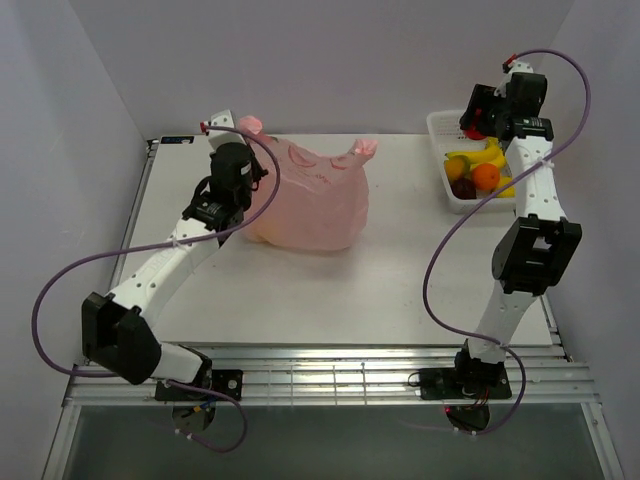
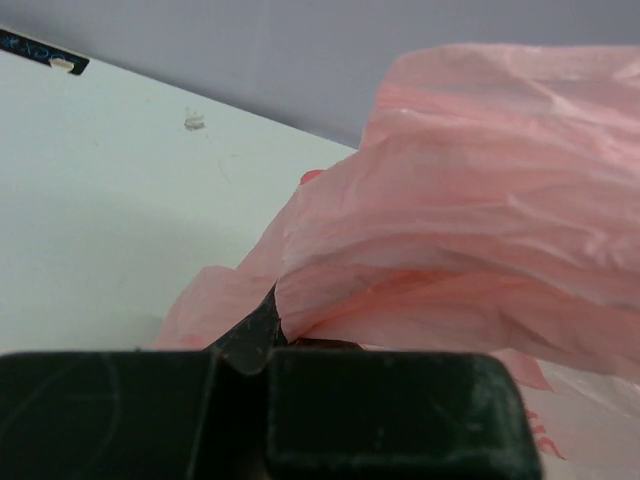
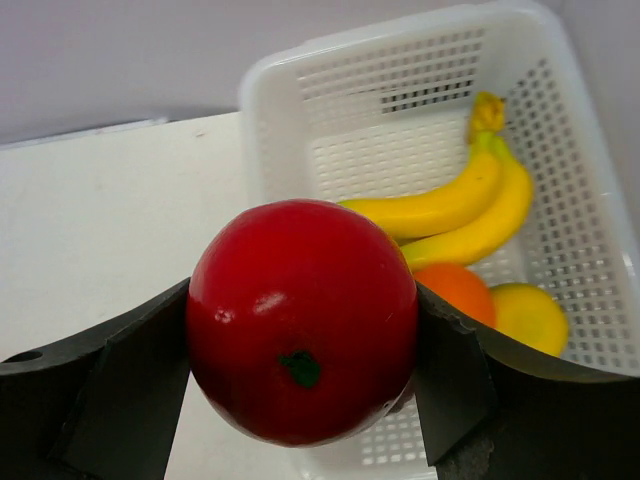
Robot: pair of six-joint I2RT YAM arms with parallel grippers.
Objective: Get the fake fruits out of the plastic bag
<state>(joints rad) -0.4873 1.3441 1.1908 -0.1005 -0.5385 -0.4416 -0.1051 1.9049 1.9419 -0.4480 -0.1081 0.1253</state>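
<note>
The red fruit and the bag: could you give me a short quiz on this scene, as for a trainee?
1. True or false: the right gripper holds the red fruit.
2. Which of these lies in the white basket? A bananas, B grapes, C a cup.
3. Fill in: the left gripper pinches the ___ bag.
Key: 1 true; 2 A; 3 pink.

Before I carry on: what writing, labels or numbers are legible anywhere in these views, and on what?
Nothing legible in any view.
On the dark sticker at the far edge of the white table: pale characters, too blurred to read.
On the thin pink plastic bag: reddish print, too small to read.
On the glossy red plastic fruit and the white lattice basket: no writing visible.
</note>
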